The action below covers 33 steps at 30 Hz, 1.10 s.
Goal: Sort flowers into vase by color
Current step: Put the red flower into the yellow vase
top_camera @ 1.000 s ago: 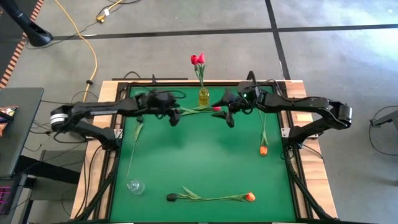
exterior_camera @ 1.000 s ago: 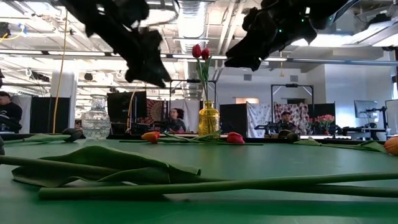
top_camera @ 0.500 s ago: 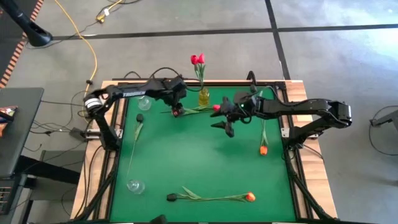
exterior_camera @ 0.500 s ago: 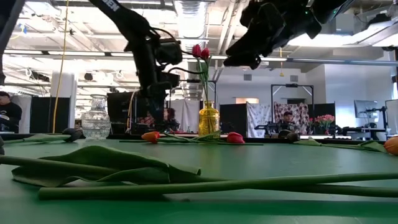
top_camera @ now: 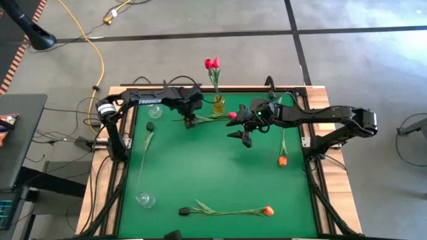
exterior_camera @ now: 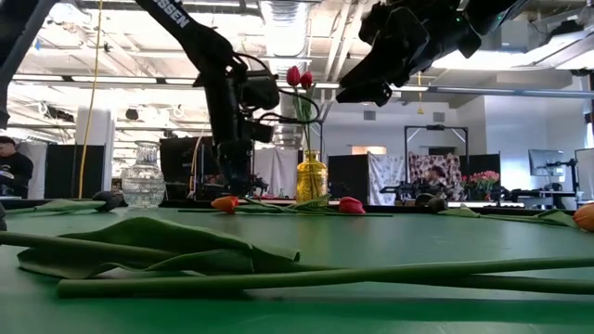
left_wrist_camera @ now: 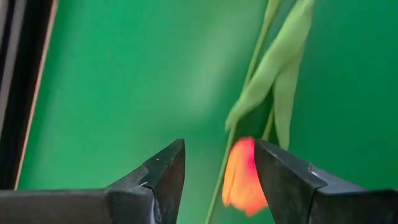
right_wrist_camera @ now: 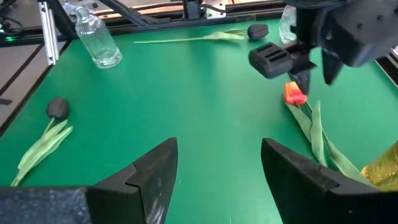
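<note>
Left hand over an orange tulip

The left hand (left_wrist_camera: 214, 180) hangs with its fingers wide, right above the orange flower (left_wrist_camera: 241, 174) lying on the green tabletop (top_camera: 200, 167). It looks light, thin and bendy, so pinch the stem just behind the head. Beside the hand, the yellow vase (top_camera: 218, 103) holds red tulips (top_camera: 212, 64). The right hand (right_wrist_camera: 217, 168) waits nearby, wide and holding nothing.

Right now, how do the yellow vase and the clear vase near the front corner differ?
The yellow vase holds two red tulips standing upright; the clear vase holds no flowers. The yellow vase stands at the far edge of the green table, near the middle; the clear vase stands at the near left corner. One is tinted gold, the other colourless. Both stand upright on the table.
</note>
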Each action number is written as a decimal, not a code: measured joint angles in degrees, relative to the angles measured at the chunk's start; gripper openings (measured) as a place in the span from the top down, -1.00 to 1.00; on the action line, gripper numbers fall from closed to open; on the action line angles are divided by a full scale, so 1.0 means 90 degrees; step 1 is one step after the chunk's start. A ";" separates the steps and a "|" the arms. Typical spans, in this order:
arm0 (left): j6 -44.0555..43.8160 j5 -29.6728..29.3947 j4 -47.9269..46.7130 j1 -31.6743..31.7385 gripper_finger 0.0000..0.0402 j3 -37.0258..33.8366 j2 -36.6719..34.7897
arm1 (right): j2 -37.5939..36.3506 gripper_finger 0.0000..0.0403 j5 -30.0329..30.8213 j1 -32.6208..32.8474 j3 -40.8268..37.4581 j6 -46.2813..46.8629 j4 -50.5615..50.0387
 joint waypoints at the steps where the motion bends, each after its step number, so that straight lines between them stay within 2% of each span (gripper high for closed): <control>1: -0.0045 -0.0102 -0.0123 -0.0020 0.10 -0.0001 -0.0012 | 0.0000 -0.28 0.0000 0.0000 0.0000 0.0002 -0.0001; 6: -0.0051 -0.0330 -0.0879 -0.0062 0.10 -0.0002 -0.0083 | 0.0000 -0.28 -0.0007 0.0000 0.0000 -0.0010 -0.0014; 10: 0.0297 -0.0335 -0.1233 -0.0053 0.10 -0.0005 -0.0084 | 0.0000 -0.28 -0.0019 -0.0039 0.0000 -0.0032 -0.0005; 19: 0.1136 -0.0308 -0.1264 0.0270 0.10 -0.0005 -0.0084 | 0.0000 -0.28 -0.0027 0.0001 0.0000 -0.0012 0.0000; 26: 0.1645 0.0156 -0.1266 0.0442 0.10 -0.0368 -0.0089 | 0.0000 -0.28 -0.0033 0.0106 0.0000 0.0036 -0.0002; 30: 0.1736 -0.0279 -0.1018 0.0429 0.10 -0.0719 -0.0089 | 0.0000 -0.28 -0.0033 0.0104 0.0000 0.0041 -0.0001; 33: 0.1730 -0.0294 -0.0785 0.0440 0.10 -0.0881 -0.0089 | 0.0000 -0.28 -0.0032 0.0104 0.0000 0.0046 -0.0002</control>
